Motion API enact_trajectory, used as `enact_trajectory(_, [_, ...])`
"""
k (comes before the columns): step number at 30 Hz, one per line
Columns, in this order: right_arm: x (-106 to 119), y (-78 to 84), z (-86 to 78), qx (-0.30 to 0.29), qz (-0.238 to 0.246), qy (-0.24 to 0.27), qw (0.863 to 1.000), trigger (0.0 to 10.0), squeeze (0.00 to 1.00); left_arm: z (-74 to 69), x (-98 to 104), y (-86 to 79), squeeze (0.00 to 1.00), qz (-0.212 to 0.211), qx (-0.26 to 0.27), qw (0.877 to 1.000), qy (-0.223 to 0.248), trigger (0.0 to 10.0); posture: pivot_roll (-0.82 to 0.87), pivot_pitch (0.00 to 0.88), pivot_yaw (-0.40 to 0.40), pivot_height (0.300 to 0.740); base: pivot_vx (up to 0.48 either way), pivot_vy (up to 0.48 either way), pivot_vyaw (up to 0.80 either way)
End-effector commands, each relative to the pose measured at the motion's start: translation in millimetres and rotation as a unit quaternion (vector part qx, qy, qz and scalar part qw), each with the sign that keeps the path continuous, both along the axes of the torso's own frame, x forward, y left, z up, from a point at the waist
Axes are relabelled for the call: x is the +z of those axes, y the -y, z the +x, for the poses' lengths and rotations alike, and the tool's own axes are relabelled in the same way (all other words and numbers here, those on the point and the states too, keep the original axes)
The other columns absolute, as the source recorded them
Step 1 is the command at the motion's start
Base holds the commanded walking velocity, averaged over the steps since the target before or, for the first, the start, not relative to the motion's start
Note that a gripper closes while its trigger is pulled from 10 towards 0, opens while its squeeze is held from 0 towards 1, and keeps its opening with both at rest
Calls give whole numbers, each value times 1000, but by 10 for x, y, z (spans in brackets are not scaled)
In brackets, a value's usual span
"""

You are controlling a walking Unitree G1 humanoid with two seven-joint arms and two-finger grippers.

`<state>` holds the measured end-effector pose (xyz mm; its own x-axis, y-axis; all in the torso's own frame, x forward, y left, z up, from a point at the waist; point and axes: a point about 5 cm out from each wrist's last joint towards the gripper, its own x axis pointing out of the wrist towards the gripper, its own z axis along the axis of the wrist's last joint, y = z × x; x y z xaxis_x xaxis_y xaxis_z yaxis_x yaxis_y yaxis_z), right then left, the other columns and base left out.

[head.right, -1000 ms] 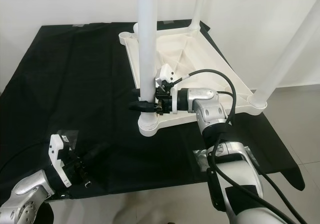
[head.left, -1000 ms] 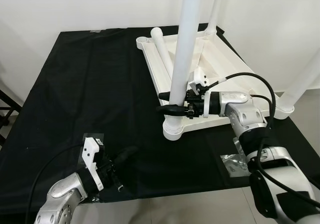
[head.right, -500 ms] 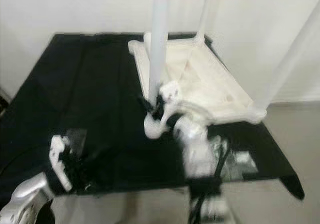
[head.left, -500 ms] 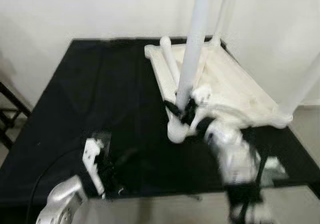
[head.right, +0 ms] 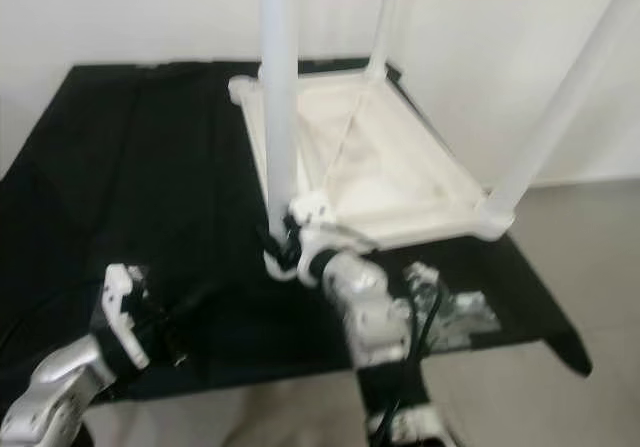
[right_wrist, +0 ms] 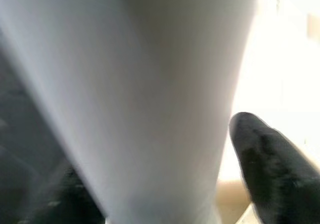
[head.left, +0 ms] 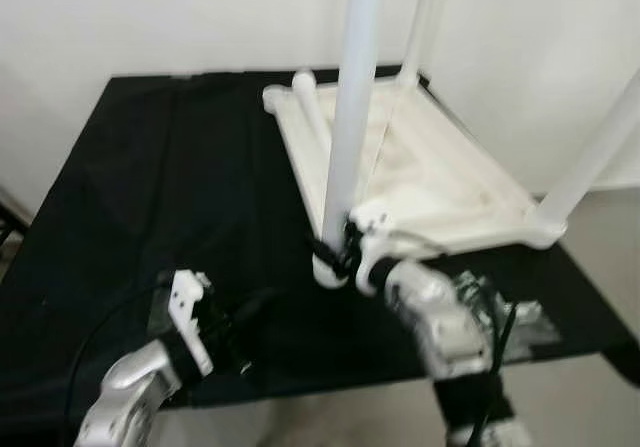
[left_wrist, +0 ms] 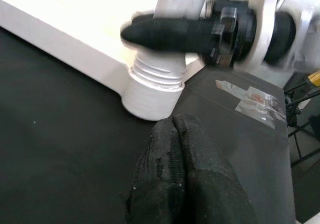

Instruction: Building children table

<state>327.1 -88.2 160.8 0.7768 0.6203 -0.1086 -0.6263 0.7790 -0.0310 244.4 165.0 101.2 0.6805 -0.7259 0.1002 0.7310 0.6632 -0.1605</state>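
**Steady now: near leg half-seated**

Our right gripper is open around the near leg just above its socket in the upturned tabletop. If we twist off-axis, the thread could cross or the frame slide across the black cloth. Our left gripper, fingers pressed together and empty, rests nearby. A plastic bag lies beside the corner.

You're looking at a bare indoor room, more a plain work corner than a lived-in home: a white wall, a grey tiled floor, and a black cloth spread flat as the work surface.
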Motion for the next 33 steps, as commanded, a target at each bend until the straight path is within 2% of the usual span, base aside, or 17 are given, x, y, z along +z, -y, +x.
enact_trajectory(1, [192, -62, 4, 55, 19, 26, 998, 10000, 1000, -6, -41, 12, 0, 6, -1, 1000, -9, 10000, -11, 78, -38, 740, 0, 0, 0])
enact_trajectory(2, [192, -62, 4, 55, 19, 26, 998, 10000, 1000, -6, -41, 12, 0, 6, -1, 1000, -9, 10000, -11, 78, -38, 740, 0, 0, 0])
enact_trajectory(3, [267, -72, -4, 100, 13, 43, 994, 10000, 1000, -4, -41, 17, 0, 6, -1, 1000, -9, 10000, -9, 77, -40, 740, 0, 0, 0])
enact_trajectory(4, [329, -62, -14, 170, -8, 62, 983, 10000, 27, 1, -41, 22, 0, 6, 0, 1000, -9, 10000, -3, 77, -43, 740, 0, 0, 0])
enact_trajectory(5, [362, -44, -20, 215, -27, 73, 974, 10000, 27, 3, -40, 26, 0, 6, 0, 1000, -8, 10000, -3, 77, -43, 740, 0, 0, 0])
enact_trajectory(6, [362, -44, -20, 215, -27, 73, 974, 10000, 27, 3, -40, 26, 0, 6, 0, 1000, -8, 10000, -3, 77, -43, 740, 0, 0, 0])
enact_trajectory(8, [398, 5, 20, 285, -44, 66, 955, 10000, 0, 8, -42, 30, 0, 7, 1, 1000, -8, 10000, 0, 75, -46, 740, 0, 0, 0])
enact_trajectory(10, [411, 26, 75, 319, -48, 54, 945, 10000, 0, 9, -44, 28, 0, 7, 1, 1000, -8, 10000, 1, 73, -47, 740, 0, 0, 0])
enact_trajectory(15, [424, 23, 169, 347, -44, 35, 936, 10000, 0, 3, -49, 23, 0, 8, 1, 1000, -8, 10000, 15, 71, -52, 740, 0, 0, 0])
enact_trajectory(16, [432, 16, 197, 359, -33, 21, 933, 6745, 0, -3, -52, 20, 0, 8, 1, 1000, -7, 10000, 17, 71, -54, 740, 0, 0, 0])
enact_trajectory(17, [442, 15, 213, 372, -26, 12, 928, 0, 0, -9, -55, 17, 0, 9, 1, 1000, -7, 10000, 18, 70, -55, 740, 0, 0, 0])
enact_trajectory(21, [436, 25, 227, 383, -22, 0, 923, 0, 0, -17, -58, 12, 0, 9, 2, 1000, -7, 10000, 17, 72, -56, 740, 0, 0, 0])
enact_trajectory(26, [398, 49, 264, 363, -13, -1, 932, 0, 0, -22, -58, 9, 0, 9, 2, 1000, -7, 10000, 16, 73, -55, 740, 0, 0, 0])
enact_trajectory(29, [334, 58, 280, 323, 4, 9, 946, 0, 0, -29, -60, 7, 0, 9, 2, 1000, -8, 10000, 14, 77, -55, 740, 0, 0, 0])
enact_trajectory(30, [334, 58, 280, 323, 4, 9, 946, 0, 0, -29, -60, 7, 0, 9, 2, 1000, -8, 10000, 14, 77, -55, 740, 0, 0, 0])
enact_trajectory(31, [274, 38, 272, 284, 16, 12, 959, 0, 0, -31, -61, 6, 0, 9, 2, 1000, -8, 10000, 13, 78, -55, 740, 0, 0, 0])
enact_trajectory(33, [274, 38, 272, 284, 16, 12, 959, 0, 0, -31, -61, 6, 0, 9, 2, 1000, -8, 10000, 13, 78, -55, 740, 0, 0, 0])
